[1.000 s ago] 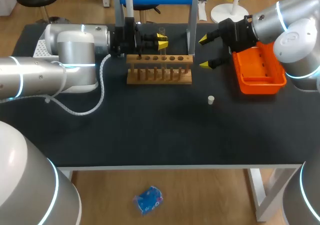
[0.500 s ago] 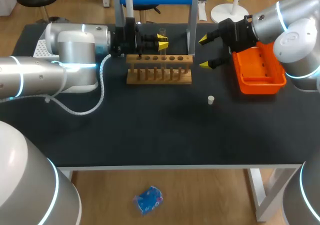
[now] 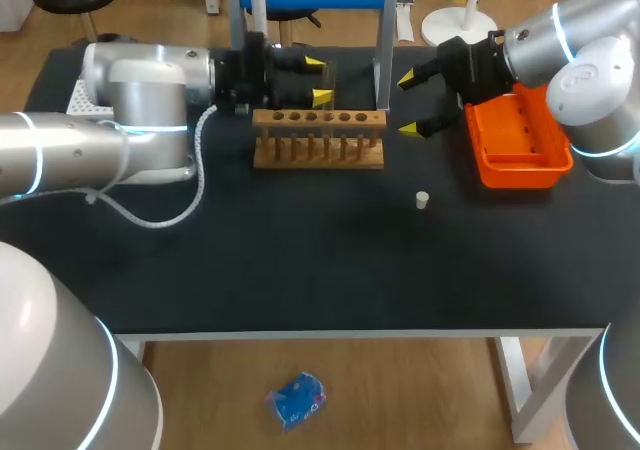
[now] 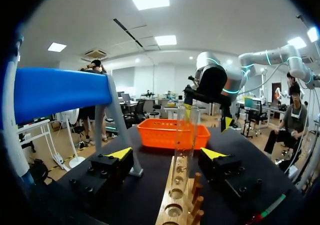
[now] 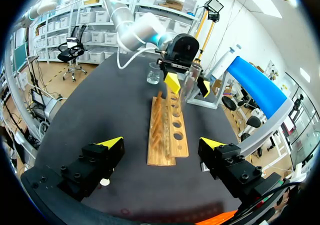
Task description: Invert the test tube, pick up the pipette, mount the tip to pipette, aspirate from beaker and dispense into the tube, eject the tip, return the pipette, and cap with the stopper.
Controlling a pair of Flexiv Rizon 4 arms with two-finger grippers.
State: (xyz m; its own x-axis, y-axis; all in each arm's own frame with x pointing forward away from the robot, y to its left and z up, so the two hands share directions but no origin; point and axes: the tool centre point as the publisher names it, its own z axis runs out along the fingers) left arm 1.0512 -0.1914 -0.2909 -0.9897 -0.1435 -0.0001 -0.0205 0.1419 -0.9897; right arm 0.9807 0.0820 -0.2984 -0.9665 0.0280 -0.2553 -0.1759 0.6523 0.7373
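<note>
A clear test tube (image 4: 184,135) stands upright in the wooden rack (image 3: 318,140), in a hole toward its far end. My left gripper (image 3: 318,79) is open around the tube, one yellow-tipped finger on each side and neither touching it. In the right wrist view the tube (image 5: 190,82) shows at the far end of the rack (image 5: 167,125), with the left gripper behind it. My right gripper (image 3: 413,103) hangs open and empty just right of the rack. A small white stopper (image 3: 422,200) lies on the table in front of the rack. A glass beaker (image 5: 153,76) sits to the left of the rack.
An orange tray (image 3: 515,155) lies at the right, under my right arm. A blue-topped stand with grey legs (image 3: 383,50) rises behind the rack. A white box (image 3: 80,95) shows partly behind my left arm at the far left.
My left gripper has opened and let go of the test tube, which now stands in the rack by itself. The right arm has not moved.
</note>
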